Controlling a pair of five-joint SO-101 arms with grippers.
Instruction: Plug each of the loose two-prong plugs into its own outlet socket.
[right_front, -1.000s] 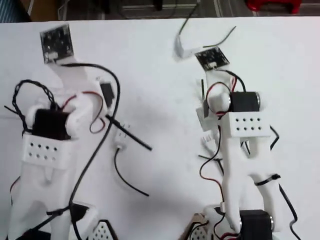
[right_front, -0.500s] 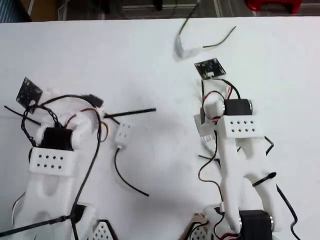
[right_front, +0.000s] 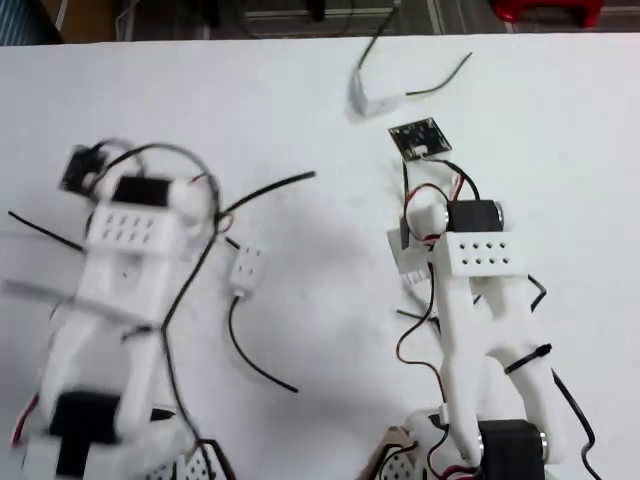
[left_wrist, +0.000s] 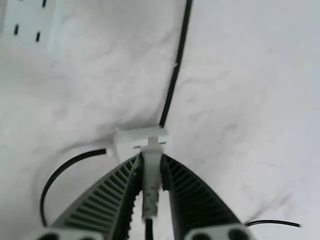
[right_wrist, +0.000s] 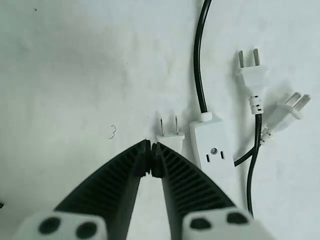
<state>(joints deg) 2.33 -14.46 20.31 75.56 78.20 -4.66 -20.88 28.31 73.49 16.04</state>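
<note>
First, the left gripper (left_wrist: 150, 159) pinches a white plug (left_wrist: 140, 136) by its body, with an outlet (left_wrist: 30, 20) well apart. Next, the right gripper (right_wrist: 151, 157) has its jaws pressed together, tips just beside a second plug (right_wrist: 169, 137) that lies next to a second outlet (right_wrist: 212, 150)

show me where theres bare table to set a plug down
Bare table: the middle strip between the socket block and the right arm, and the far right corner beyond that arm. Crowded: ahead of the right fingers, where a power strip and three plugs bunch; the left fingers grip a plug among cords.
</note>
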